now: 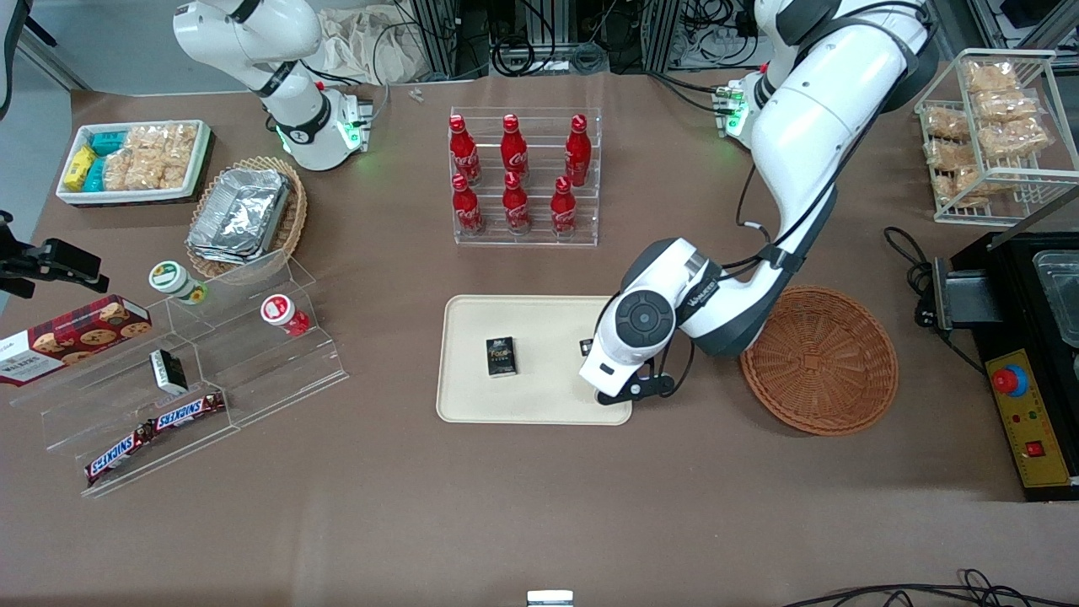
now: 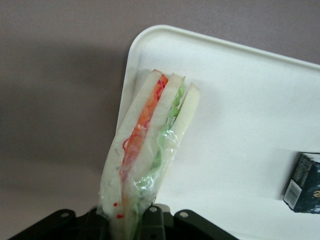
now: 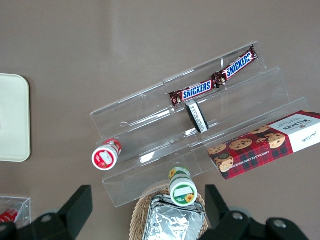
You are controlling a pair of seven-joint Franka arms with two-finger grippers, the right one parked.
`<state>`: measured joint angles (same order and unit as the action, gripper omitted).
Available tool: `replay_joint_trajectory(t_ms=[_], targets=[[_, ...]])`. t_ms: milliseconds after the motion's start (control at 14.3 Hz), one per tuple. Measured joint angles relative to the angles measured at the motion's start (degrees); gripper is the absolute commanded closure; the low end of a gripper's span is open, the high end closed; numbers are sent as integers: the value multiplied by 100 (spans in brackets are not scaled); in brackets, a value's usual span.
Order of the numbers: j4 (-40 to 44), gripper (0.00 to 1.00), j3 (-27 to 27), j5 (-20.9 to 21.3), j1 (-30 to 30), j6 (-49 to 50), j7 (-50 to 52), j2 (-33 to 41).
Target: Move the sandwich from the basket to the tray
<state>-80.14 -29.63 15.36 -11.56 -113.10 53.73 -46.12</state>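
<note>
The sandwich [image 2: 150,150] hung clamped in my gripper [image 2: 132,220] above the tray's [image 1: 472,403] corner nearest the basket [image 1: 819,360], apparently not yet touching it. A small black box [image 1: 501,357] lay farther along the tray.

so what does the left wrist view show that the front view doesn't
Only the left wrist view shows the sandwich, wrapped in clear film and gripped in the claw over the tray's corner. Only the front view shows the emptied reddish-brown basket beside the tray, the cola bottles, and the arm hiding the claw. Both show the cream tray and the small black box on it.
</note>
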Motion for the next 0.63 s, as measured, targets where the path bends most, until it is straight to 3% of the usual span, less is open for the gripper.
replay_joint_trajectory(t_ms=[209, 628], targets=[[5, 1, 4, 29, -2, -124, 253, -97], [42, 0, -1, 31, -3, -213, 386, -191]])
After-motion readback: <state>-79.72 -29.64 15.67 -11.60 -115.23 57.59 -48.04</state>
